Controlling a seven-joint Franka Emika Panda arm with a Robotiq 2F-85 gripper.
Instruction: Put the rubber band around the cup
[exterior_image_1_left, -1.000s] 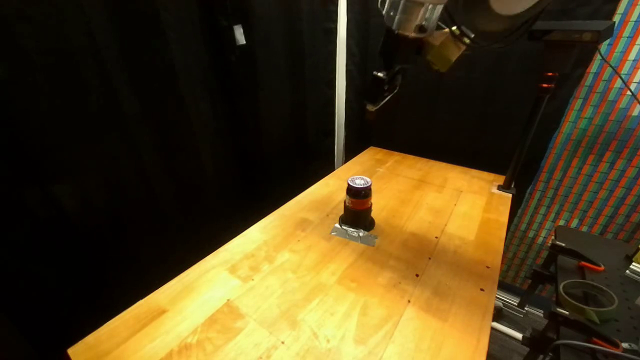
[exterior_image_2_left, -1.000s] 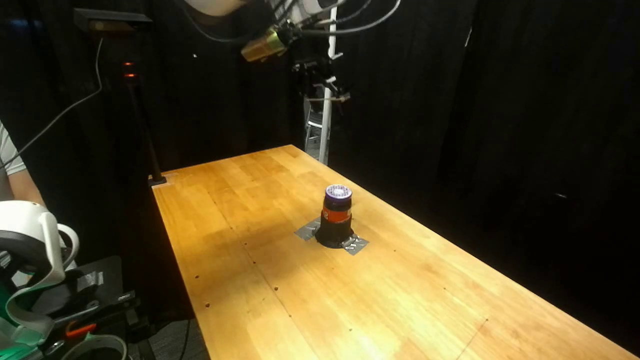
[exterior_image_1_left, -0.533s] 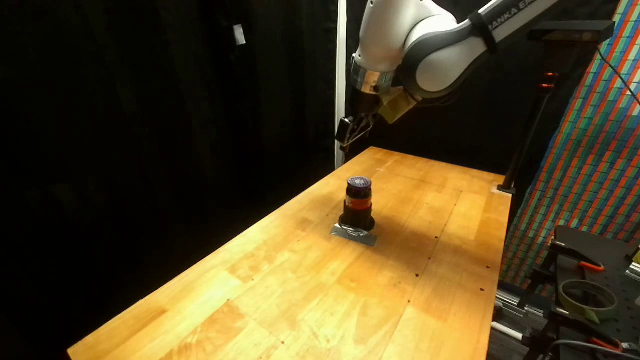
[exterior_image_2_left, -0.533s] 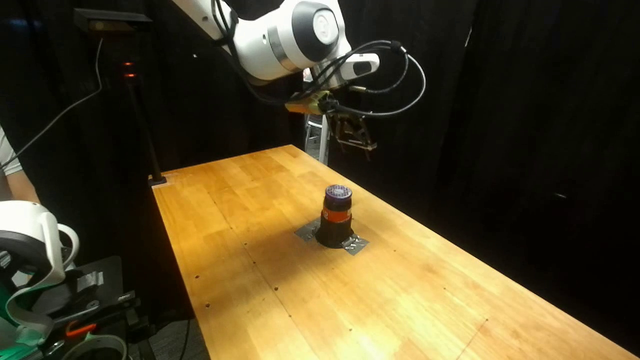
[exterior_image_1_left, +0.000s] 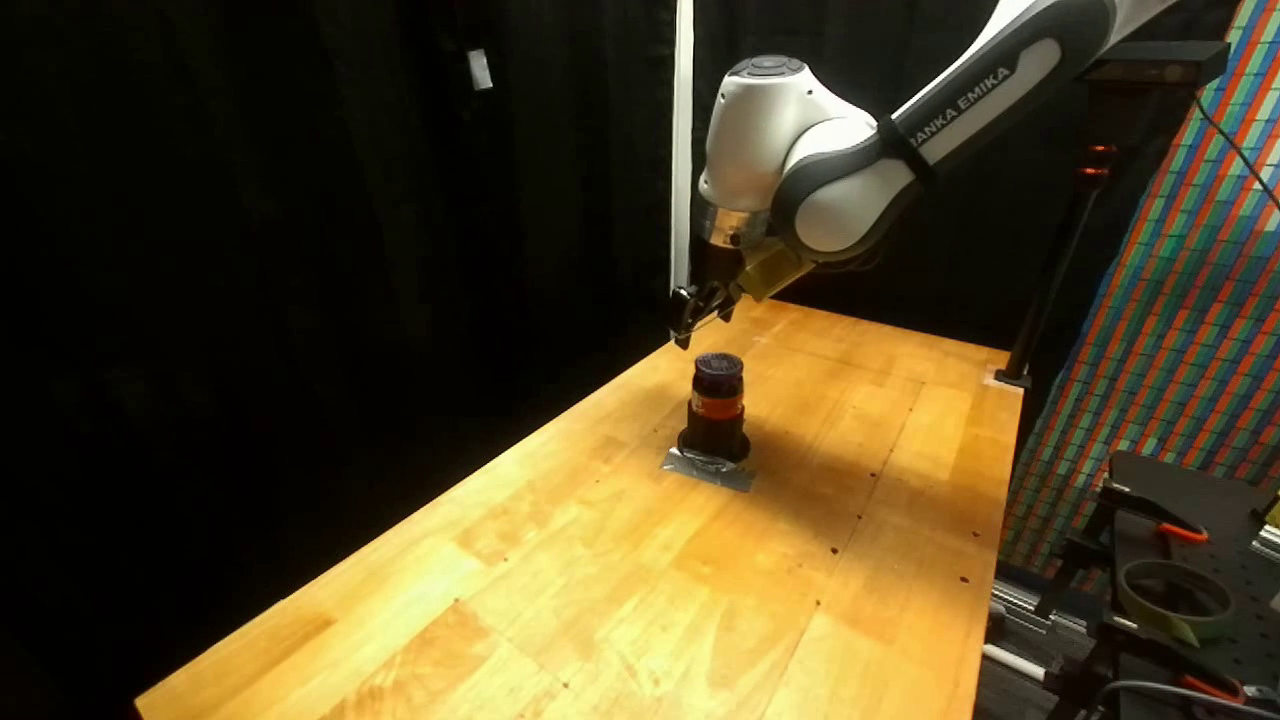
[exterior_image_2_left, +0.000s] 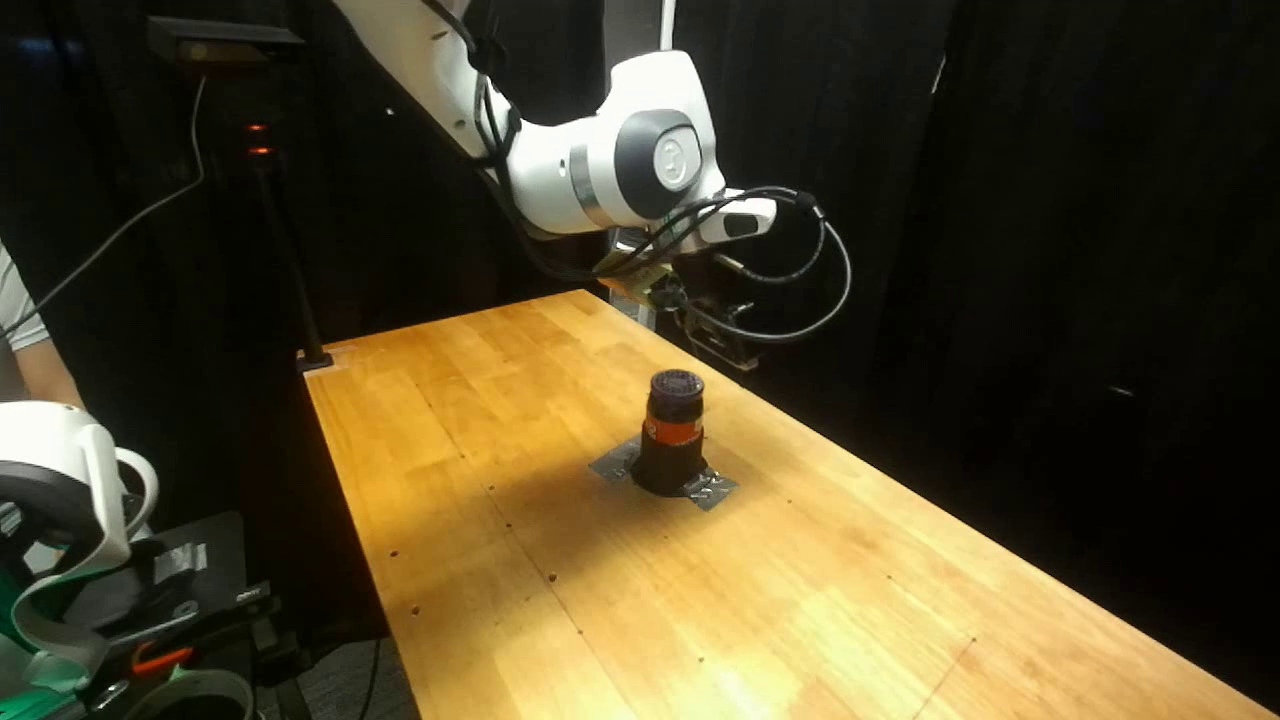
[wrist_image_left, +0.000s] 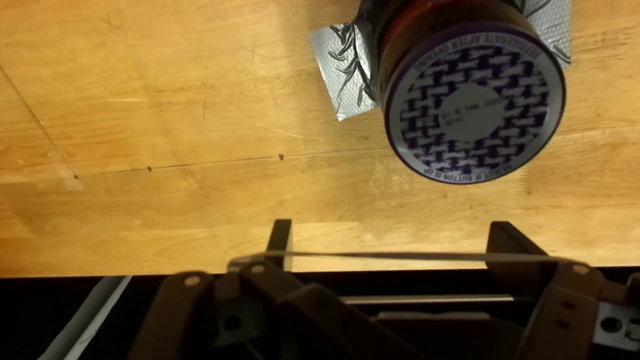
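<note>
The cup is a dark upright jar with an orange-red label, standing on the wooden table in both exterior views. Its patterned purple and white lid fills the upper right of the wrist view. My gripper is open, fingers wide apart. The rubber band is stretched across and around both fingers, with a second strand behind. In both exterior views my gripper hovers above and beyond the cup, near the table's long edge, not touching it. No band shows on the cup.
Grey tape fixes the cup's dark base to the table. A camera post stands at the table's far corner. A side cart carries a tape roll and tools beside the table.
My arm has come down a long way, and the gripper has shifted toward the table's long edge near the cup. The band stays on the open fingers. The cup has not moved; its lid is now shaded.
</note>
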